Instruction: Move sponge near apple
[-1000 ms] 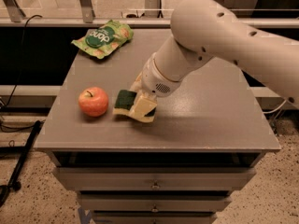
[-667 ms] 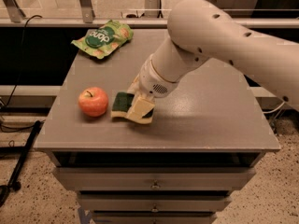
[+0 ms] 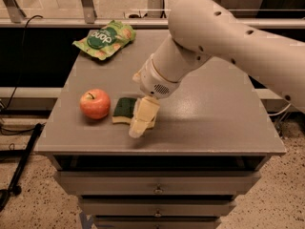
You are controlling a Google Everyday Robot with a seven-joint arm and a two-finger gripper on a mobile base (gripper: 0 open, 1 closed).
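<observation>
The red-orange apple [image 3: 95, 103] stands on the left part of the grey cabinet top [image 3: 214, 123]. The sponge [image 3: 124, 109], dark green on top with pale yellow foam below, lies just right of the apple, a small gap between them. My gripper [image 3: 139, 124] reaches down from the big white arm and is open at the sponge's right end, with a pale finger [image 3: 144, 116] covering that end. The sponge sits low, at or touching the surface.
A green snack bag [image 3: 106, 38] lies at the back left corner of the cabinet top. Drawers [image 3: 157, 190] are below the front edge. A rail and dark cables run behind and to the left, over a speckled floor.
The gripper has opened and let go of the sponge, which is about as close to the apple as before. The apple and the snack bag have not moved.
</observation>
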